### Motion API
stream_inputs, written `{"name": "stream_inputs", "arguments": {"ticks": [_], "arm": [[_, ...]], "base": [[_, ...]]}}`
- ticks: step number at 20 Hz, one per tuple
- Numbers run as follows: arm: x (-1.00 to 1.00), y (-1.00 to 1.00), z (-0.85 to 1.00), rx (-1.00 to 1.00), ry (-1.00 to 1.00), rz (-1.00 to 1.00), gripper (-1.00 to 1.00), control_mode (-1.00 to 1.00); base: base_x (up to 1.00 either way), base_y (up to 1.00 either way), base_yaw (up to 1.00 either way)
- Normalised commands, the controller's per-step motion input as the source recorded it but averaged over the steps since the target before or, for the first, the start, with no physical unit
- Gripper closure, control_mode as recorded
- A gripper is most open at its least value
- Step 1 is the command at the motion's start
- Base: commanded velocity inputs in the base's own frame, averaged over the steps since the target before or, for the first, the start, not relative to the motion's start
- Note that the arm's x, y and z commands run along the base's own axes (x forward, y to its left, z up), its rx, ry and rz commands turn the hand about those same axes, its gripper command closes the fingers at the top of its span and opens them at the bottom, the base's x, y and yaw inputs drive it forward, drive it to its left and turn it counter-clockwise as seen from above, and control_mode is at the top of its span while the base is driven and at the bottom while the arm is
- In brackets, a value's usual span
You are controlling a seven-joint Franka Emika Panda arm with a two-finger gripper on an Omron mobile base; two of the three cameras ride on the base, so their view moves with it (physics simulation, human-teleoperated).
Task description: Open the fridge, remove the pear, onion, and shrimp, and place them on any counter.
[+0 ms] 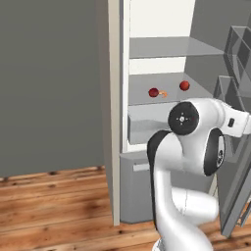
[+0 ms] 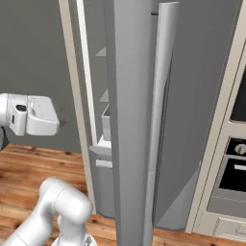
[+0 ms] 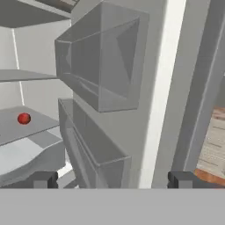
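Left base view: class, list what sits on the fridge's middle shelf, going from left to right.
On the fridge shelf: dark-red onion → orange shrimp, right beside it → a second red round item, apart and farther back.

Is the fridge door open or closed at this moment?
Open. The fridge shows its white interior and grey shelves, and the door with its bins stands swung out at the right.

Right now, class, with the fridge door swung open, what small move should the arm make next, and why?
Probably swing the open gripper left, toward the shelf. It holds nothing and faces the door bins, while the onion and the shrimp lie together on the fridge shelf, with another red ball further right.
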Motion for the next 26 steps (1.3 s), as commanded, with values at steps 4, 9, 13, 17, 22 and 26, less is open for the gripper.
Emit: {"name": "stream_inputs", "arguments": {"ticks": [4,9,13,17,22,26], "arm": [[0.66,-0.03,0.0,0.0,0.0,-0.27,-1.0,-1.0],[0.18,-0.12,0.0,0.0,0.01,-0.12,-1.0,-1.0],[0.35,0.0,0.02,0.0,-0.01,-0.14,-1.0,-1.0],[0.59,-0.03,0.16,0.0,0.0,-0.15,-1.0,-1.0],[0.5,-0.12,0.16,0.0,0.0,-0.18,-1.0,-1.0],[0.31,-0.24,0.3,0.0,0.0,-0.22,-1.0,-1.0]], "base": [[0.0,0.0,0.0],[0.0,0.0,0.0],[0.0,0.0,0.0],[0.0,0.0,0.0],[0.0,0.0,0.0],[0.0,0.0,0.0]]}}
